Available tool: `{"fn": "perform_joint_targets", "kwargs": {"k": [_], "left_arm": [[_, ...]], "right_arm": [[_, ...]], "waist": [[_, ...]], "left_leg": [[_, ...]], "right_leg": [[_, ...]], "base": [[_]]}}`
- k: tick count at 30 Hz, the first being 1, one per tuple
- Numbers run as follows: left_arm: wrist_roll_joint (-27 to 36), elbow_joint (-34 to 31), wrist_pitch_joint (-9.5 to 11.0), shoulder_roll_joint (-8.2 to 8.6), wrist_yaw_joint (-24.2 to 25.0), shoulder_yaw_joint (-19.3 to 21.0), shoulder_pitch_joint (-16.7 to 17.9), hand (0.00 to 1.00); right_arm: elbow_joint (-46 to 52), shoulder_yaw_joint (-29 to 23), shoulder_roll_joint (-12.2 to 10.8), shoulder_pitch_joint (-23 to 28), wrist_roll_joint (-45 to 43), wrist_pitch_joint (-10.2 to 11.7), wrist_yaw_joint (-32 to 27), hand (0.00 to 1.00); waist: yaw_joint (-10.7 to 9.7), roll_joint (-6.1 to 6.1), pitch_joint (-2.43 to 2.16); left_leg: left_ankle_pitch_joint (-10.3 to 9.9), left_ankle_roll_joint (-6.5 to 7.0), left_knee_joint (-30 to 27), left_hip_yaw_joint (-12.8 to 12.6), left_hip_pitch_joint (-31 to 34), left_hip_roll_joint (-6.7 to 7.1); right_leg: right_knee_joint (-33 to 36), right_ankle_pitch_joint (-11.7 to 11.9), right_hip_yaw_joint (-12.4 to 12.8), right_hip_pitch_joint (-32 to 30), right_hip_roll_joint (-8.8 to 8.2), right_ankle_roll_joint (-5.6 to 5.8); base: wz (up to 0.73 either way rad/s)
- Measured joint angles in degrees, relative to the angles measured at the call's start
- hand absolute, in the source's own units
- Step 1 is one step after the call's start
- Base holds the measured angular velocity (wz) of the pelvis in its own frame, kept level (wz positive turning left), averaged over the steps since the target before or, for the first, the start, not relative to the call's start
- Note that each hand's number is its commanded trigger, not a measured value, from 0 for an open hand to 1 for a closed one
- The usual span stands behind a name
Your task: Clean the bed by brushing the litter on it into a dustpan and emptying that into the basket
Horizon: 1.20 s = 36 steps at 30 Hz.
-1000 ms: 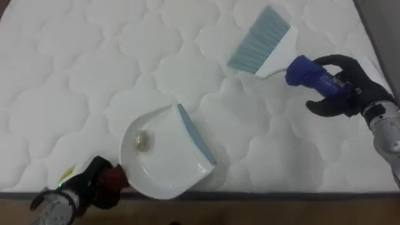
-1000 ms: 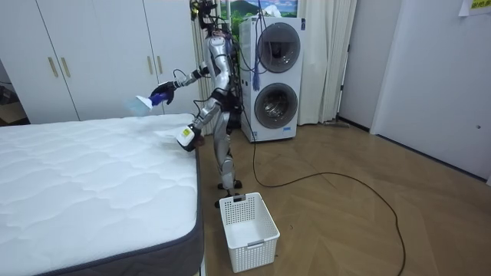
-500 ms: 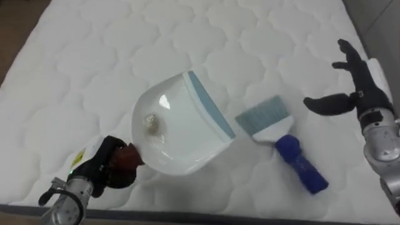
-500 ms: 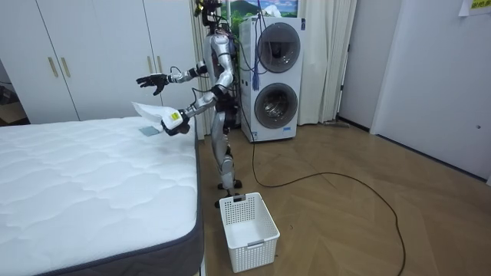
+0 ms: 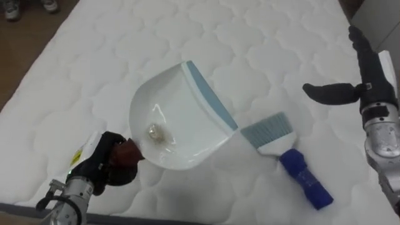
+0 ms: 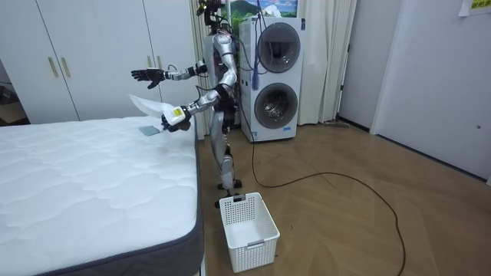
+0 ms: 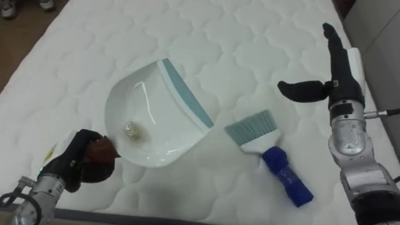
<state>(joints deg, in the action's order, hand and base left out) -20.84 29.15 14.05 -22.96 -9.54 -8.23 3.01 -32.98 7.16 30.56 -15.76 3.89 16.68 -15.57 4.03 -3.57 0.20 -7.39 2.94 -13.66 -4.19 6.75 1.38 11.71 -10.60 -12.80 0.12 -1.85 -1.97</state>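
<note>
My left hand (image 5: 103,167) is shut on the dark red handle of a white dustpan (image 5: 175,119) with a blue lip, held above the white quilted mattress (image 5: 94,56). A small crumpled scrap (image 5: 154,131) lies inside the pan. A hand brush (image 5: 289,153) with pale blue bristles and a blue handle lies loose on the mattress, right of the pan. My right hand (image 5: 365,81) is raised above the bed at the right, open, holding nothing. In the room view I stand at the bed's far corner, the dustpan (image 6: 147,106) lifted.
A white laundry basket (image 6: 248,221) stands on the wooden floor beside the bed. Behind me are stacked washing machines (image 6: 272,77) and white wardrobes (image 6: 84,54). The mattress edge (image 5: 187,215) runs along the bottom of the eye view.
My right hand let go of the brush, which now lies on the mattress, and rose open. My left hand lifted the dustpan off the bed. The camera view shifted.
</note>
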Motion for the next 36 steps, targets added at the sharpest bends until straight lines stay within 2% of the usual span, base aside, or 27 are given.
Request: {"fn": "perform_joint_targets", "kwargs": {"k": [4, 7, 10, 11, 12, 13, 14, 15, 16, 17, 18, 19, 20, 21, 22, 23, 24, 25, 26, 27, 28, 29, 30, 31, 32, 33, 36], "left_arm": [[0.0, 0.0, 0.0, 0.38, -0.2, 2.0, 1.0, 1.00], [-0.1, 0.0, -0.2, 0.64, -0.2, 3.2, 2.8, 1.00], [-0.2, 0.0, -0.2, 1.76, -0.2, 4.0, 3.0, 1.00], [-0.1, -0.1, -0.2, 1.91, -0.2, 4.4, 3.0, 1.00], [-0.1, -0.5, -0.2, 2.20, -0.2, 4.6, 3.0, 1.00], [-0.1, -0.8, -0.2, 2.23, -0.2, 4.6, 2.9, 1.00], [0.0, -1.0, -0.2, 2.32, -0.2, 4.1, 2.3, 1.00], [-0.1, -1.0, -0.1, 2.46, -0.3, 3.3, 1.5, 1.00], [-0.1, -1.0, 0.1, 2.57, -0.3, 3.2, 0.8, 1.00], [0.0, -0.8, 0.9, 3.05, -1.2, 3.4, -0.4, 1.00], [0.0, -0.1, 1.0, 3.76, -1.2, 3.7, -0.7, 1.00], [-0.1, 0.1, 1.0, 3.54, -1.1, 3.7, -0.4, 1.00], [-0.1, 0.2, 1.0, 2.81, -0.9, 3.7, -0.2, 1.00], [-0.1, 0.2, 1.2, 2.69, -0.9, 3.7, -0.3, 1.00], [-0.1, 0.2, 1.4, 2.83, -0.9, 3.6, -0.3, 1.00], [-0.2, 0.1, 1.9, 3.03, -0.8, 3.6, -0.2, 1.00], [0.0, 0.1, 2.5, 3.16, -0.8, 3.6, -0.4, 1.00], [0.0, 0.1, 2.6, 3.20, -0.8, 3.6, -0.6, 1.00], [0.0, 0.1, 2.6, 3.42, -0.8, 3.5, -1.2, 1.00], [-0.1, 0.1, 2.6, 3.50, -0.9, 3.4, -1.5, 1.00], [-0.1, 0.1, 2.6, 3.68, -1.1, 3.4, -1.5, 1.00], [-0.1, 0.1, 2.7, 4.01, -1.5, 3.2, -1.5, 1.00], [-0.1, 0.1, 2.7, 4.07, -2.1, 2.9, -1.5, 1.00], [-0.1, 0.1, 2.7, 4.09, -2.3, 2.8, -1.5, 1.00], [-0.2, 0.1, 2.7, 4.09, -2.5, 2.8, -1.2, 1.00], [-0.2, 0.1, 2.7, 4.05, -2.5, 2.9, -0.9, 1.00], [-0.2, 0.1, 2.8, 4.05, -2.5, 3.0, -0.9, 1.00]], "right_arm": [[3.4, 0.0, -0.1, 0.0, -2.7, -0.1, -0.6, 0.00], [6.0, 0.1, -1.2, 0.0, -4.9, 0.0, -2.8, 0.00], [6.2, 0.1, -1.3, 0.0, -7.2, 0.0, -4.4, 0.00], [6.3, 0.1, -1.6, 0.1, -9.1, 0.0, -5.0, 0.00], [6.3, 0.1, -1.7, 0.1, -11.0, 0.1, -5.4, 0.00], [6.3, 0.0, -1.7, 0.3, -11.5, 0.1, -5.8, 0.00], [6.2, 0.0, -1.7, 1.0, -12.4, 0.2, -7.0, 0.00], [6.2, -0.9, -1.8, 1.9, -13.5, 1.1, -7.9, 0.00], [6.3, -1.7, -1.8, 2.4, -14.0, 1.9, -8.3, 0.00], [6.5, -2.5, -1.1, 2.2, -14.6, 3.3, -9.1, 0.00], [6.5, -2.6, -1.1, 2.1, -15.4, 3.3, -9.3, 0.00], [6.5, -2.6, -1.6, 2.8, -15.8, 3.3, -9.2, 0.00], [7.0, -2.6, -2.2, 4.5, -16.5, 3.3, -9.0, 0.00], [7.8, -3.1, -2.2, 6.4, -16.5, 3.3, -8.2, 0.00], [8.5, -4.0, -2.2, 7.4, -16.6, 3.3, -7.6, 0.00], [10.0, -5.6, -2.2, 9.0, -17.0, 3.3, -7.0, 0.00], [10.4, -6.9, -2.2, 9.5, -17.0, 3.2, -6.5, 0.00], [10.4, -7.3, -2.2, 9.5, -16.6, 3.2, -6.4, 0.00], [10.4, -7.7, -2.1, 9.5, -15.4, 2.8, -6.4, 0.00], [10.4, -7.7, -2.3, 9.9, -15.1, 2.5, -6.3, 0.00], [10.4, -7.7, -2.3, 10.2, -15.0, 2.5, -6.2, 0.00], [10.4, -7.7, -2.3, 10.3, -14.5, 2.5, -6.1, 0.00], [10.4, -7.4, -2.3, 10.3, -13.5, 2.6, -5.9, 0.00], [10.4, -7.2, -2.3, 10.3, -13.2, 2.8, -5.6, 0.00], [10.2, -7.1, -2.6, 10.3, -12.9, 3.0, -5.2, 0.00], [10.2, -7.0, -3.2, 10.5, -13.0, 3.4, -4.9, 0.00], [9.3, -6.3, -3.7, 11.7, -13.3, 3.3, -5.1, 0.00]], "waist": [[1.5, 0.29, -0.06], [2.6, 0.26, -0.04], [4.1, 0.27, -0.02], [4.1, 0.27, -0.01], [3.8, 0.40, 0.10], [3.6, 0.46, 0.12], [3.5, 0.18, 0.21], [3.2, -0.01, 0.25], [2.3, -0.59, 0.27], [0.8, -1.63, 0.70], [0.9, 0.24, 1.54], [0.9, 0.40, 1.48], [-0.9, 0.29, 1.76], [-2.6, 0.32, 1.78], [-3.2, 0.31, 1.75], [-4.0, 0.46, 1.66], [-5.1, 0.36, 1.63], [-5.5, 0.35, 1.63], [-5.7, 0.42, 1.64], [-6.1, 0.29, 1.60], [-6.1, 0.23, 1.54], [-5.6, -0.06, 1.34], [-4.5, -0.72, 0.99], [-3.7, -0.98, 0.97], [-2.4, -1.29, 0.85], [-1.9, -1.32, 0.83], [-1.6, -1.28, 0.83]], "left_leg": [[0.1, -0.11, 0.0, 0.3, 0.5, -0.04], [0.1, -0.29, 0.1, 1.6, 0.9, 0.11], [0.2, -0.42, -1.3, 3.6, 2.6, 0.32], [0.3, -0.50, -2.4, 4.7, 3.8, 0.46], [0.4, -0.54, -3.6, 4.7, 5.4, 0.44], [0.6, -0.54, -3.9, 4.8, 6.0, 0.65], [2.3, -0.89, -2.9, 6.7, 6.2, 1.52], [5.1, -1.64, -0.1, 11.6, 6.1, 3.05], [7.2, -2.60, 1.9, 13.7, 6.4, 4.30], [5.4, -2.42, -2.1, 7.1, 8.9, 4.08], [-0.9, -0.75, -11.1, -3.2, 10.2, -0.36], [-3.4, -0.62, -15.3, -8.1, 9.9, -2.70], [-6.9, -0.46, -20.9, -13.1, 9.4, -7.09], [-8.6, -1.03, -24.4, -17.2, 8.1, -12.16], [-9.0, -1.58, -25.4, -18.2, 7.2, -13.97], [-9.5, -2.53, -25.9, -20.0, 5.1, -15.83], [-9.7, -3.54, -24.2, -22.3, 2.9, -16.12], [-10.0, -4.15, -22.4, -23.7, 2.1, -16.06], [-10.5, -5.01, -18.6, -25.7, 1.8, -15.53], [-10.6, -5.03, -16.9, -25.6, 1.8, -14.69], [-10.6, -5.03, -16.1, -25.6, 1.6, -14.21], [-10.5, -4.95, -14.5, -25.6, 0.5, -12.91], [-10.5, -4.90, -12.7, -25.1, -0.1, -11.50], [-10.4, -4.90, -12.4, -24.5, -0.3, -10.99], [-10.5, -4.86, -12.3, -22.4, -0.3, -10.24], [-10.5, -4.82, -12.5, -20.2, 0.0, -9.82], [-10.2, -4.34, -12.4, -16.9, 0.7, -8.98]], "right_leg": [[0.0, 0.0, -0.1, -0.5, 0.11, -0.02], [0.0, 0.0, -0.8, -0.6, 0.33, -0.01], [0.2, 0.0, -3.2, -0.6, 0.72, -0.01], [0.4, 0.0, -5.1, -0.7, 0.75, -0.02], [1.3, -0.2, -7.7, -0.9, 0.76, -0.20], [2.0, -0.4, -9.0, -1.2, 0.81, -0.37], [3.9, -0.9, -11.3, -2.0, 0.34, -0.61], [5.1, -1.4, -11.0, -3.8, 0.38, -1.09], [4.4, -1.5, -10.0, -4.7, 0.55, -1.42], [4.6, -4.0, -15.0, -6.1, -2.42, -3.39], [7.3, -4.4, -22.9, -5.8, -2.91, -3.92], [7.9, -4.9, -26.7, -4.8, -3.21, -4.42], [7.5, -6.3, -30.5, -3.2, -3.19, -4.18], [7.9, -7.8, -37.7, -1.5, -3.55, -3.56], [8.1, -8.4, -41.1, -0.9, -3.99, -3.22], [8.1, -8.7, -46.6, 0.3, -4.61, -2.64], [9.2, -8.6, -49.8, -0.3, -5.89, -2.37], [10.2, -8.7, -50.5, -0.8, -6.61, -2.26], [12.5, -8.7, -49.1, -2.1, -7.96, -2.18], [14.6, -8.6, -43.5, -3.4, -8.96, -2.10], [16.0, -8.6, -40.4, -4.0, -9.52, -2.02], [19.7, -8.6, -35.3, -5.7, -11.18, -2.01], [23.6, -8.6, -32.2, -7.7, -12.87, -1.99], [25.3, -8.6, -31.1, -8.5, -13.40, -1.99], [26.7, -8.5, -29.5, -8.9, -13.92, -1.87], [26.9, -8.2, -29.1, -8.2, -14.06, -1.46], [27.0, -7.5, -27.3, -6.0, -14.00, -0.09]], "base": [[0.00], [0.18], [0.45], [0.82], [0.96], [1.19], [1.51], [1.68], [1.98], [1.69], [1.42], [1.24], [1.52], [1.63], [1.52], [1.37], [1.34], [1.21], [1.16], [1.17], [1.21], [0.94], [0.80], [0.56], [0.58], [0.67], [0.77]]}}
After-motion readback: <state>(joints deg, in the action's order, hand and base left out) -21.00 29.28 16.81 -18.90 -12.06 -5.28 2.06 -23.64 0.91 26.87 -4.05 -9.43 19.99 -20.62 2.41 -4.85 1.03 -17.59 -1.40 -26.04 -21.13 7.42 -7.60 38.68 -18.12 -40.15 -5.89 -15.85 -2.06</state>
